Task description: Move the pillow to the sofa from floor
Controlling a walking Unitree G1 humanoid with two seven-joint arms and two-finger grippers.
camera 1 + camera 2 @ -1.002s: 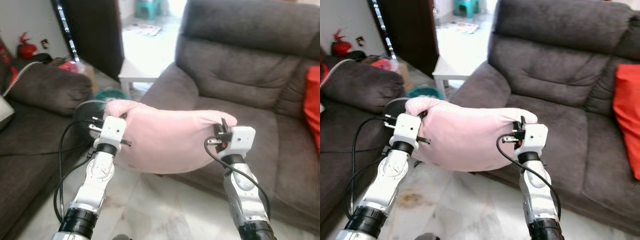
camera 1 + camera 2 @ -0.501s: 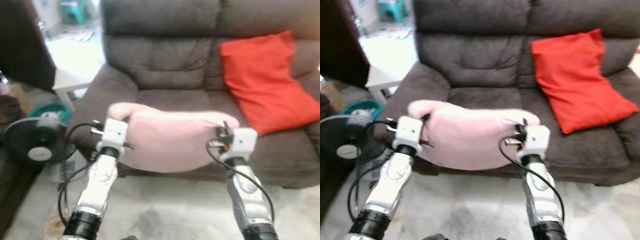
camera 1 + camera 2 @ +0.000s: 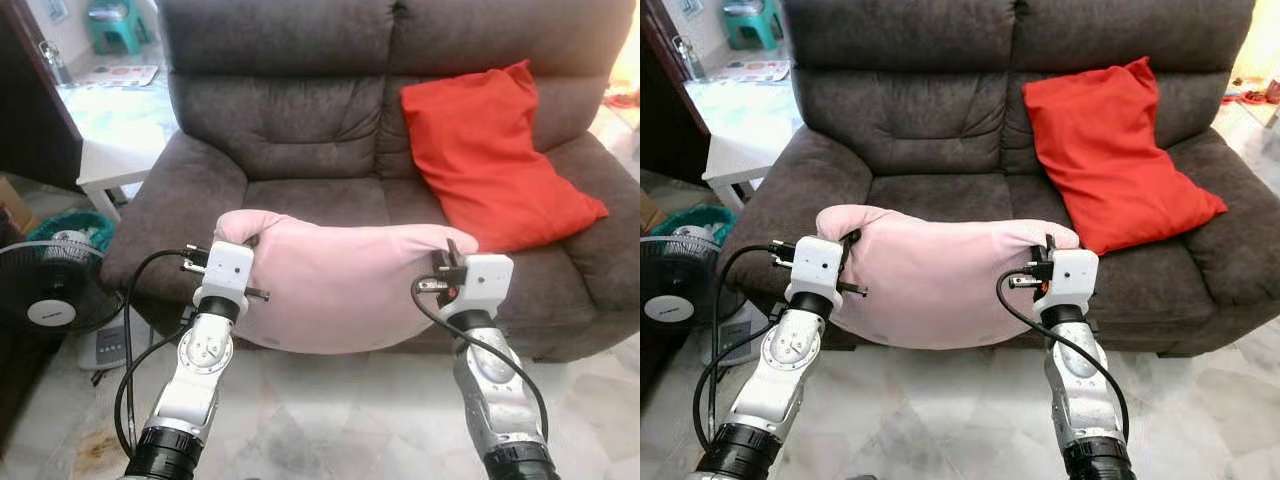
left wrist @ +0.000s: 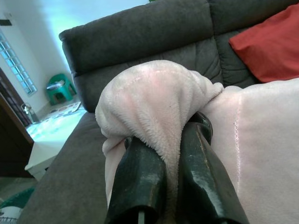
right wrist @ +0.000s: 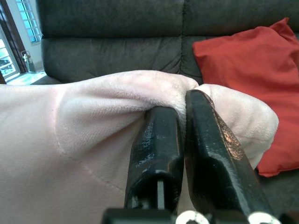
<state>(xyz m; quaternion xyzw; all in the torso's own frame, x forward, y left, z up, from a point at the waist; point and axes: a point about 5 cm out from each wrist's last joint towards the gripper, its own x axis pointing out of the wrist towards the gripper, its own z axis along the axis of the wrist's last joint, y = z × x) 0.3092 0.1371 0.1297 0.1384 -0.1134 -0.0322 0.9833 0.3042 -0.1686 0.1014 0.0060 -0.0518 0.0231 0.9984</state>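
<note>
Pillow (image 3: 340, 285), pale pink and soft, hangs in the air in front of the robot, stretched between both arms and sagging in the middle, level with the front edge of the sofa (image 3: 300, 130) seat and above the marble floor (image 3: 330, 420). Dark brown two-seat sofa sits straight ahead; a red cushion (image 3: 490, 160) leans on its right seat and backrest, the left seat is bare. Off the sofa's left arm stands a white side table (image 3: 105, 165); nearer, a black standing fan (image 3: 45, 290) on the floor with a teal basin (image 3: 60, 225) behind it and a small white appliance (image 3: 110, 345) at its foot. A green stool (image 3: 110, 25) is far back on the bright floor beyond. Black cables loop off both wrists.

Left gripper (image 4: 170, 154) pinches the pillow's left corner, plush fabric bunched over and between its two black fingers (image 4: 140, 179). Right gripper (image 5: 180, 135) is clamped on the right corner, a fold of fabric squeezed between its fingers (image 5: 156, 149). Pillow body blocks sight of the sofa's front edge behind it.
</note>
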